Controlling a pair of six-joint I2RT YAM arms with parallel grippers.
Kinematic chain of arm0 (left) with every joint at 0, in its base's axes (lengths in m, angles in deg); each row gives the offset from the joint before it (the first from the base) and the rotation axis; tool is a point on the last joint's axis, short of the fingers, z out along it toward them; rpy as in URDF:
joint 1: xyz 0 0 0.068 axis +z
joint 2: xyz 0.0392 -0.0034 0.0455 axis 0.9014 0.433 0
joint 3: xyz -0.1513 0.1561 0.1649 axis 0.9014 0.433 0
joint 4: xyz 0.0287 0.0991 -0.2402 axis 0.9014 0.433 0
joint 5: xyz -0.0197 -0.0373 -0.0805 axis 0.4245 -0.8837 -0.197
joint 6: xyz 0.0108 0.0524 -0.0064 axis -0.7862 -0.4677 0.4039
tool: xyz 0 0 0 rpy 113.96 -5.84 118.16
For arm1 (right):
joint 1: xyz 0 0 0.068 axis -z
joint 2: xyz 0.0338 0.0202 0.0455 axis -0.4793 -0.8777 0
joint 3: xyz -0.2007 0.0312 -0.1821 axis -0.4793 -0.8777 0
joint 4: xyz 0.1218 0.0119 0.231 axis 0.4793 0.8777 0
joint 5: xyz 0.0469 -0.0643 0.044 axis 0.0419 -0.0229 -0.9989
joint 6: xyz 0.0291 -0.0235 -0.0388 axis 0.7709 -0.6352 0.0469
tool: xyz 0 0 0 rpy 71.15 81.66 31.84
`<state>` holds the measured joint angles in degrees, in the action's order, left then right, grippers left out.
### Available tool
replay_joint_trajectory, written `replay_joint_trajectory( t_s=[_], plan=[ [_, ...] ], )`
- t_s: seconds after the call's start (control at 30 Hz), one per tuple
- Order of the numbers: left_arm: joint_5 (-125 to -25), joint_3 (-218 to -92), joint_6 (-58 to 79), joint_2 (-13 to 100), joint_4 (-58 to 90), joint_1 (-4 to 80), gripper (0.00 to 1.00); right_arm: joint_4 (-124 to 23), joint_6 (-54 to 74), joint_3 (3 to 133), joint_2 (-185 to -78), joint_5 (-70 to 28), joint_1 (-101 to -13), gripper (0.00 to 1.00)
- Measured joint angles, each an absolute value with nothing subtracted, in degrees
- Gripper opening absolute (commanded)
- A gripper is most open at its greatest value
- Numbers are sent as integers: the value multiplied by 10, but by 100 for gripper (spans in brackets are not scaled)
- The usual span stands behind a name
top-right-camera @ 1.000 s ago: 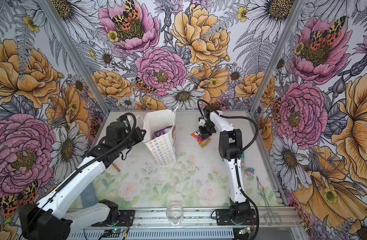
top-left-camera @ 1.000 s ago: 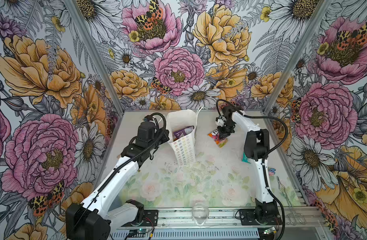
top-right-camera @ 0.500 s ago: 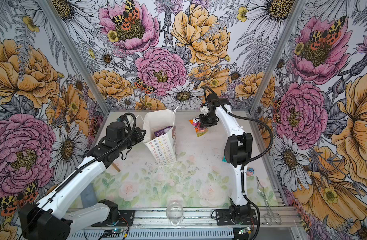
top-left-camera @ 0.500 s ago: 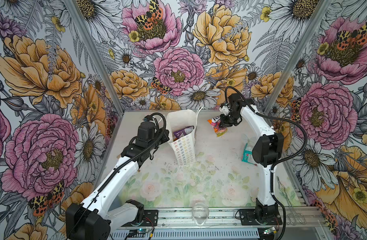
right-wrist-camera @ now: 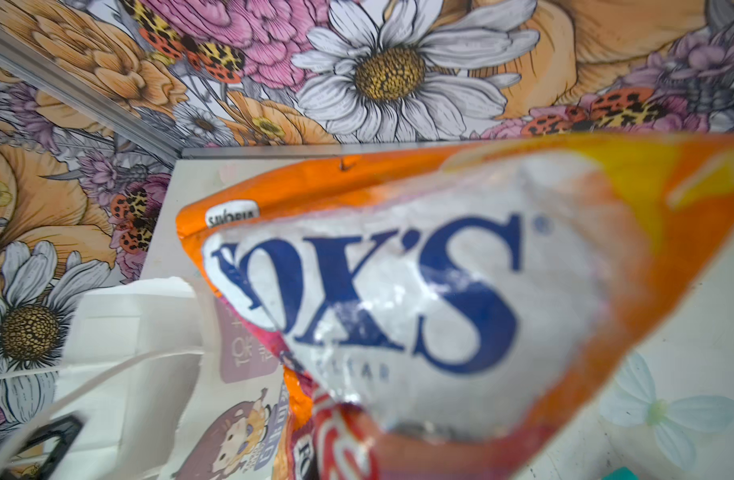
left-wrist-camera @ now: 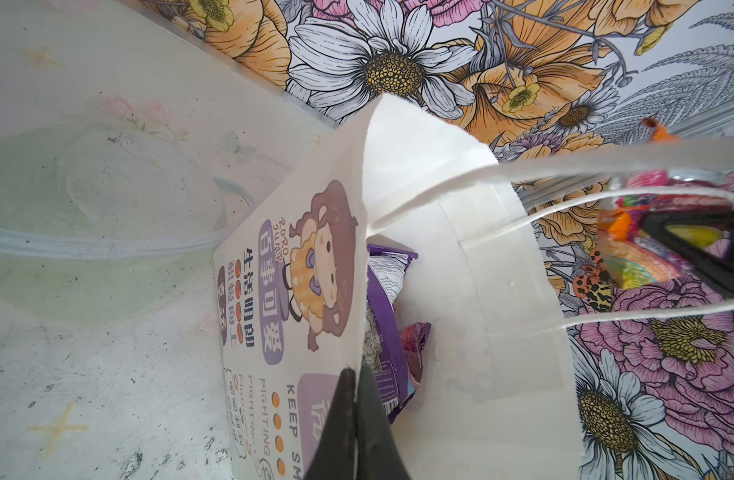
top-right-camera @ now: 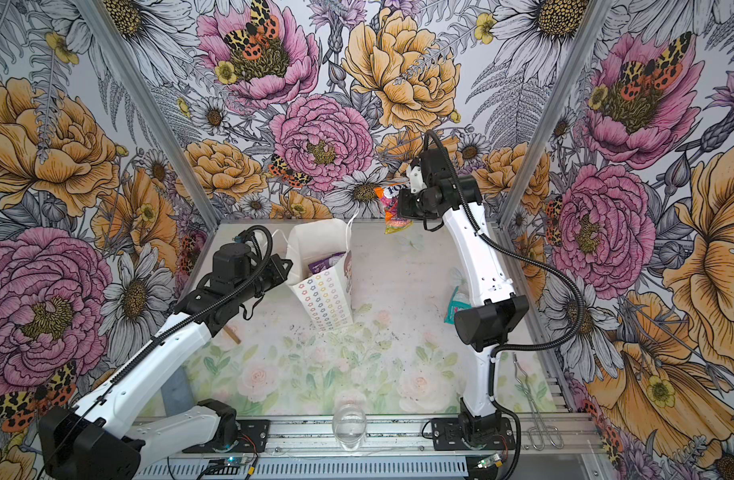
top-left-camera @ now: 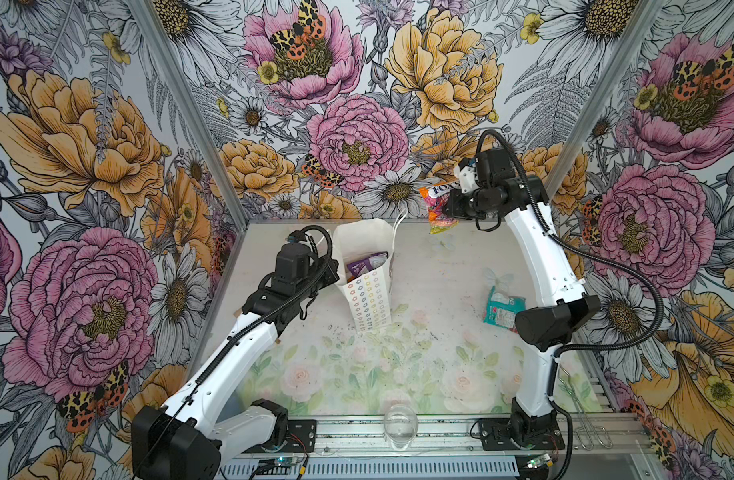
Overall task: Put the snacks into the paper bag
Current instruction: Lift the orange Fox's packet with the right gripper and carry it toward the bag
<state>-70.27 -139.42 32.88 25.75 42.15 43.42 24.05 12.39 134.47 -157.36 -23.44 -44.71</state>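
Flowered walls are boxing in the pale table [top-left-camera: 440,286] | paper bag [top-left-camera: 367,299] is standing open, left pincer [top-left-camera: 330,266] clamping its rim | risk: the packet snagging the cord handles [left-wrist-camera: 606,164] going in, tipping the bag | right pincer [top-left-camera: 445,210] is squeezing the orange candy packet [top-left-camera: 433,195], dangling high, right of the bag, apart | teal packet [top-left-camera: 502,309] is waiting on the table

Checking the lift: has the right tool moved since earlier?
Yes. The right tool, gripping the FOX'S packet, rose in a top view, from level with the paper bag's rim to above it.

White arm links [top-left-camera: 539,249], black joints [top-left-camera: 556,320], ribbed cables [top-left-camera: 493,131]
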Motion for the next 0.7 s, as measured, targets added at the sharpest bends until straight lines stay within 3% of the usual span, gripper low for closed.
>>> replay_joint_trajectory(
  t_s=[0.7],
  plan=[
    [-702, -1394, 330, 258, 421, 431, 0, 138, 201, 1409, -1517, -82, -673, 0]
  ],
)
